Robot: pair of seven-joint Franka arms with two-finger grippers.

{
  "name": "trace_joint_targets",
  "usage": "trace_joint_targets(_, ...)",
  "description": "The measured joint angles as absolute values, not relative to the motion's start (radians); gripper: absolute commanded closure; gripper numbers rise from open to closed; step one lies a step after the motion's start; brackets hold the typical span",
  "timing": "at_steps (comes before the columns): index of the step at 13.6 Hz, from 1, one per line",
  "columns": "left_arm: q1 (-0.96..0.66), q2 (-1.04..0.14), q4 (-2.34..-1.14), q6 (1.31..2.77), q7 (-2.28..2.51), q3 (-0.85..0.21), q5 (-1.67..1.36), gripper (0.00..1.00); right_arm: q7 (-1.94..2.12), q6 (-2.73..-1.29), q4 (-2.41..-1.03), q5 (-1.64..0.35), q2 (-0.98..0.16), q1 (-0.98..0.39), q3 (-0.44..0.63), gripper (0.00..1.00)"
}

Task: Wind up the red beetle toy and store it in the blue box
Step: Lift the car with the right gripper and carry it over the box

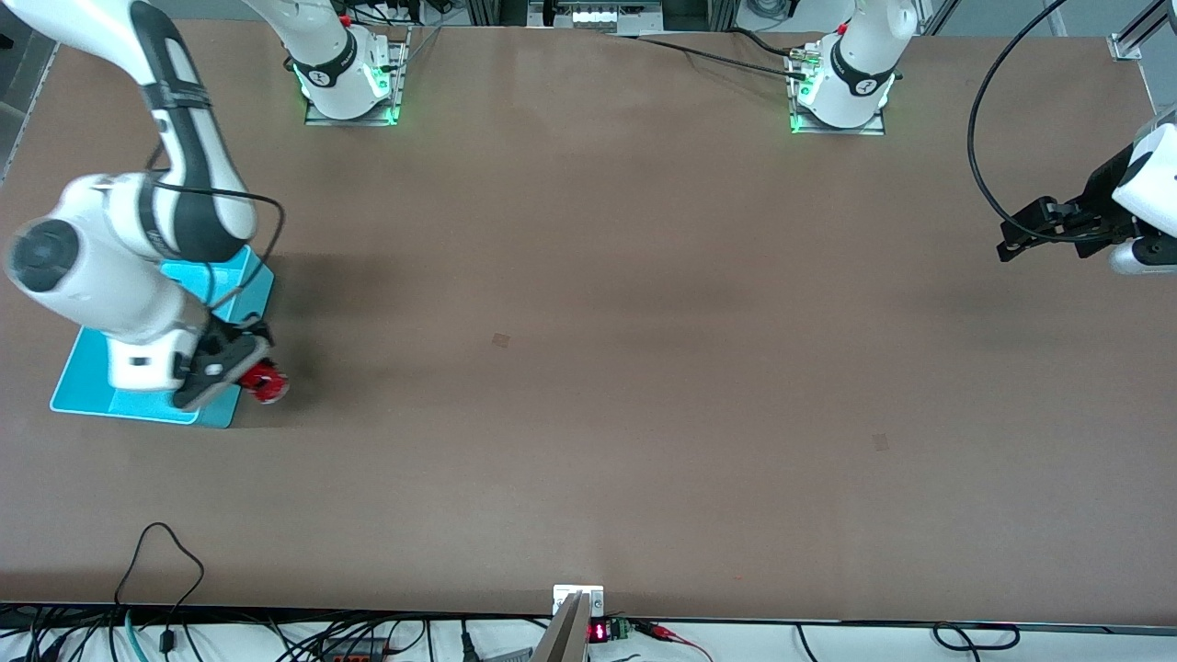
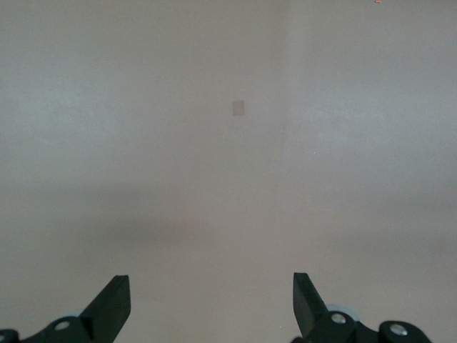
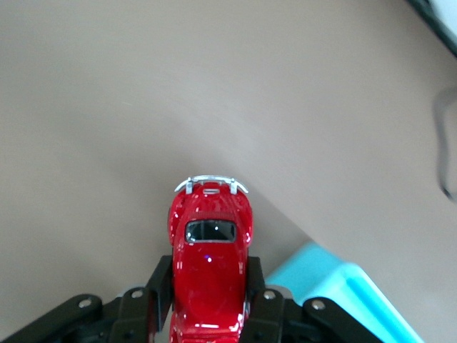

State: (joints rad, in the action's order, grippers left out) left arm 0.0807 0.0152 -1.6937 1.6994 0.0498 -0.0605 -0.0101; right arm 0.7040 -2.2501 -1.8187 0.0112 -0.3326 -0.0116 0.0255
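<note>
At the lower left of the front view, the right gripper (image 1: 250, 370) has its 2 fingers (image 3: 158, 282) clamped on the flanks of the red beetle toy (image 1: 266, 382), its silvery bumper pointing away from the wrist. The toy hangs at the blue box (image 1: 90, 382) corner nearest the camera, just past its wall. At the right edge of the frame, the left gripper (image 1: 1010, 245) waits above the bare brown surface (image 1: 644, 368), its fingers (image 2: 111, 306) spread wide and empty.
</note>
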Motion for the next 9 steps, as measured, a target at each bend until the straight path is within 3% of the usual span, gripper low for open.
trace_joint_targets(4, 0.08, 0.016, -1.694, 1.68, 0.05, -0.061, -0.01, 0.0, 0.444, -2.128, -1.825, 0.007, -0.313, 0.001, 0.17, 1.0)
trace_joint_targets(9, 0.08, 0.016, -1.694, 1.678, 0.05, -0.061, -0.01, 0.0, 0.194, -2.126, -1.899, 0.008, -0.338, 0.001, 0.263, 1.0)
